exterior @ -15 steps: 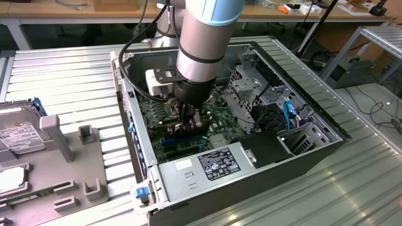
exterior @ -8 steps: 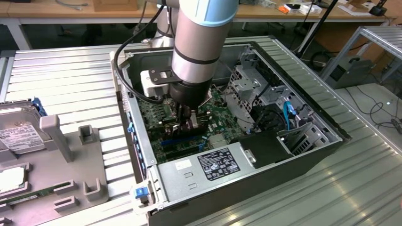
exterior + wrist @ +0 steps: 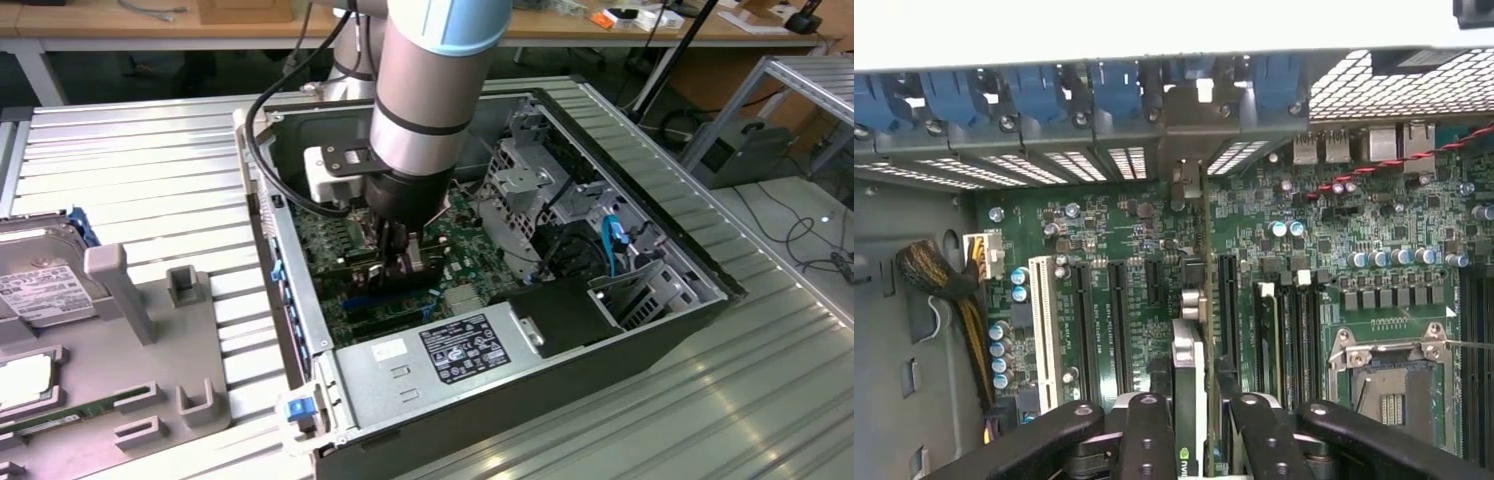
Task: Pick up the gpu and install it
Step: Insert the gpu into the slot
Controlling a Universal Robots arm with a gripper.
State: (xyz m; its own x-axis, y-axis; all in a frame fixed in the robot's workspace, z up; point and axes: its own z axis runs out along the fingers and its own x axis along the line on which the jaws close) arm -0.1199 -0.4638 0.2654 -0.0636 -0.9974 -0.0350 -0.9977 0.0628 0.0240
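Observation:
In the wrist view the gpu [image 3: 1189, 385] stands on edge between my two black fingers [image 3: 1144, 440], thin and dark with a silver end piece reaching toward the rear slot covers [image 3: 1184, 120]. My gripper [image 3: 1199, 445] is shut on it. The card sits over the green motherboard [image 3: 1334, 240], in line with a long black expansion slot [image 3: 1226, 310]; whether it is seated I cannot tell. In the exterior view the gripper [image 3: 398, 255] reaches down into the open computer case [image 3: 667, 250], with the gpu [image 3: 404, 268] low against the board.
Blue slot latches [image 3: 1034, 95] line the case's rear wall. A CPU socket [image 3: 1394, 385] and a cable bundle [image 3: 939, 275] flank the slots. The power supply [image 3: 447, 350] and drive cage [image 3: 534, 180] crowd the case. A hard drive [image 3: 40, 285] rests on a grey fixture [image 3: 147, 340] at the exterior view's left.

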